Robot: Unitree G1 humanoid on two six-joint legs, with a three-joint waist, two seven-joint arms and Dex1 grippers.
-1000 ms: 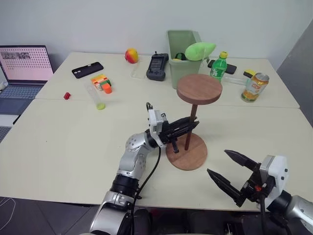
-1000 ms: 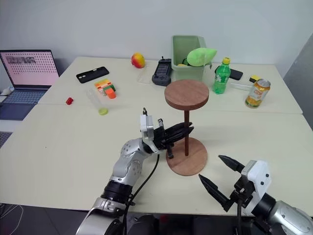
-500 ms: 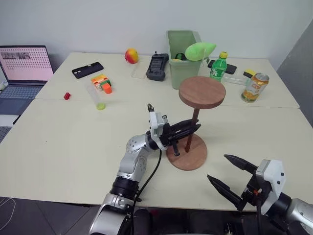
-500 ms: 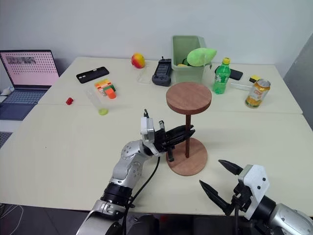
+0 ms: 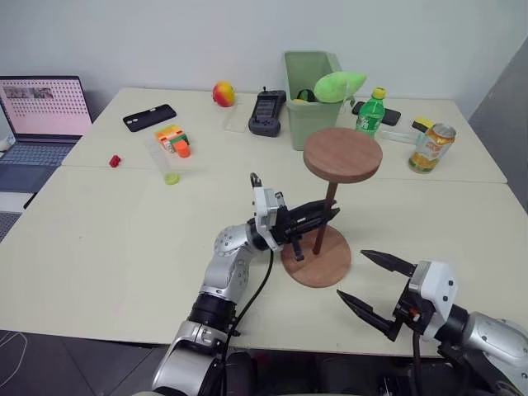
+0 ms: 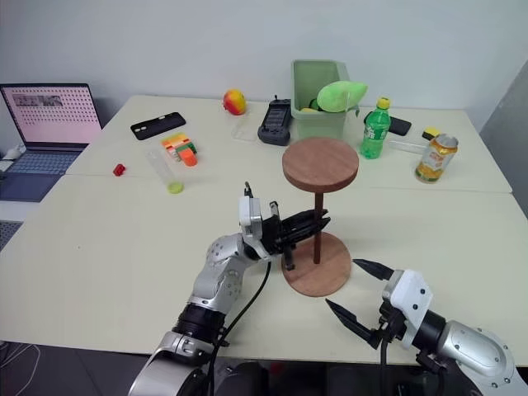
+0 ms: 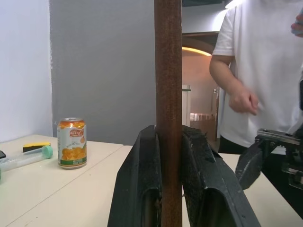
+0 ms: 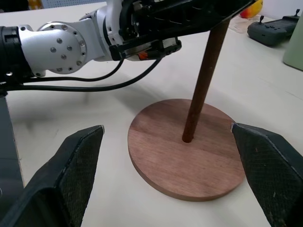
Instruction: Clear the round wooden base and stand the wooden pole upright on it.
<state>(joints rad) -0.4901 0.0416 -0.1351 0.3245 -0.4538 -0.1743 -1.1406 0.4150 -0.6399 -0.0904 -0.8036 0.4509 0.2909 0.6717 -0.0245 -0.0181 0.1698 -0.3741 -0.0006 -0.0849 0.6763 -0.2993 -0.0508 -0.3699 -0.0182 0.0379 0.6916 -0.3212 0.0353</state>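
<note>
The wooden pole (image 5: 323,223) stands in the centre hole of the round wooden base (image 5: 317,257), leaning a little toward the upper right of the frame, its fixed disc at the top end. The base lies flat on the tabletop (image 5: 107,239) just right of centre, close to the near edge. The left hand (image 5: 327,213) reaches in from the left, its two black fingers (image 7: 142,184) clamped on the pole's shaft about halfway up.

The right hand (image 5: 370,278) hangs at the lower right, just off the base's near-right rim, its fingers spread wide apart with nothing between them, pointing toward the base and not touching it.

The broad stretch of tabletop left of the base is bare. The clutter sits well apart along the far side: a green bin (image 5: 307,99), a green bottle (image 5: 369,113), a drink can (image 5: 429,147), a black phone (image 5: 148,118) and a laptop (image 5: 41,115) at the far left edge. A person in a white shirt (image 7: 265,71) stands beyond the tabletop.
</note>
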